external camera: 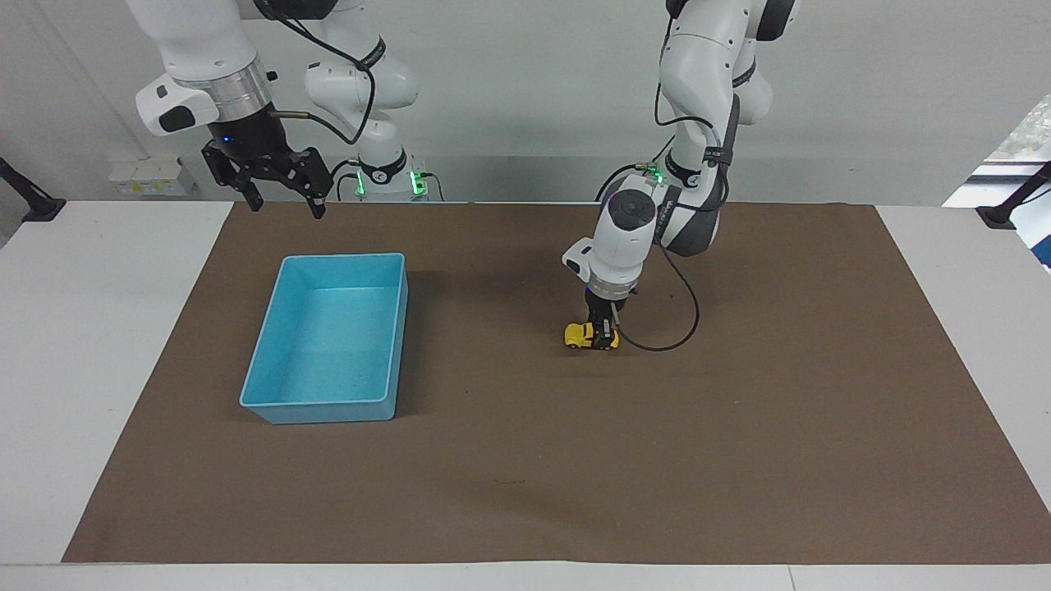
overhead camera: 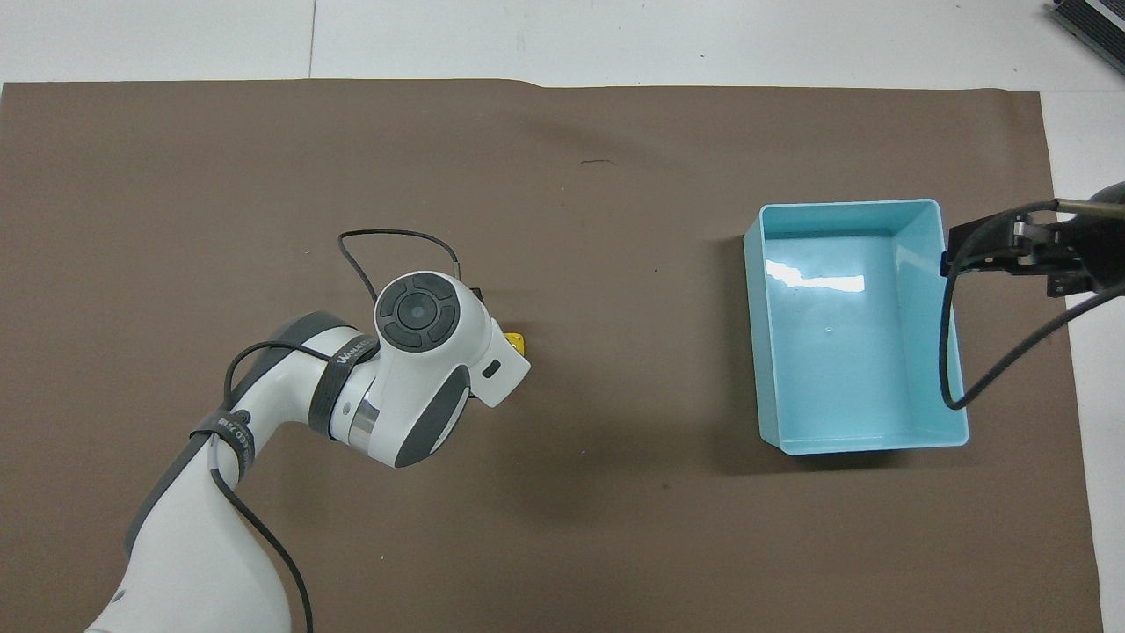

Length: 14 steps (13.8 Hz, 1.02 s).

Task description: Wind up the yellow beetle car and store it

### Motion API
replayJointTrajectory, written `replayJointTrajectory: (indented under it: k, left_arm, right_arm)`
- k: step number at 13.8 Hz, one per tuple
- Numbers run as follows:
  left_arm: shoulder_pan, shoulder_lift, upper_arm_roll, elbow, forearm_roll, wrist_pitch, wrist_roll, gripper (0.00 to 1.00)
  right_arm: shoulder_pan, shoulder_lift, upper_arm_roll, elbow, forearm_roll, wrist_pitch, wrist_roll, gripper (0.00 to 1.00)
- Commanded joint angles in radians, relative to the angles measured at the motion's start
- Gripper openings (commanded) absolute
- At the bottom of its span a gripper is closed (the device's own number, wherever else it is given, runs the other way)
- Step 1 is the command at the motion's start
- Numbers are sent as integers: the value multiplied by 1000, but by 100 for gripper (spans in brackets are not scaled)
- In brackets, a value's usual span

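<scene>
Left end effector [external camera: 603, 336] closes on the yellow beetle car [external camera: 581, 336] directly beneath it on the desk [external camera: 739, 460]; its rounded body may squirt free while the spread right end effector [external camera: 283, 197] waits.

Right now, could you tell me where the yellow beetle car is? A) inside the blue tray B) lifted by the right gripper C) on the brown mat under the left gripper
C: the yellow beetle car sits on the brown mat, with the left gripper closing on it.

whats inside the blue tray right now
Nothing: the blue tray shows only its bare floor. The yellow beetle car sits outside on the brown mat, under the left end effector.
</scene>
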Motion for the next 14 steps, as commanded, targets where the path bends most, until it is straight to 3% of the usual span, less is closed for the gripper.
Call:
replayJointTrajectory:
  k: [1, 9, 14]
  left_arm:
    - [1, -18, 2, -18, 20, 9, -5, 0]
    - [0, -28, 2, -26, 20, -2, 8, 0]
    - [82, -31, 2, -49, 20, -6, 78, 0]
  right_arm:
    - [-7, -16, 0, -13, 23, 11, 10, 100]
    - [-5, -16, 0, -13, 23, 11, 10, 100]
    - [-7, -16, 0, -13, 23, 11, 10, 100]
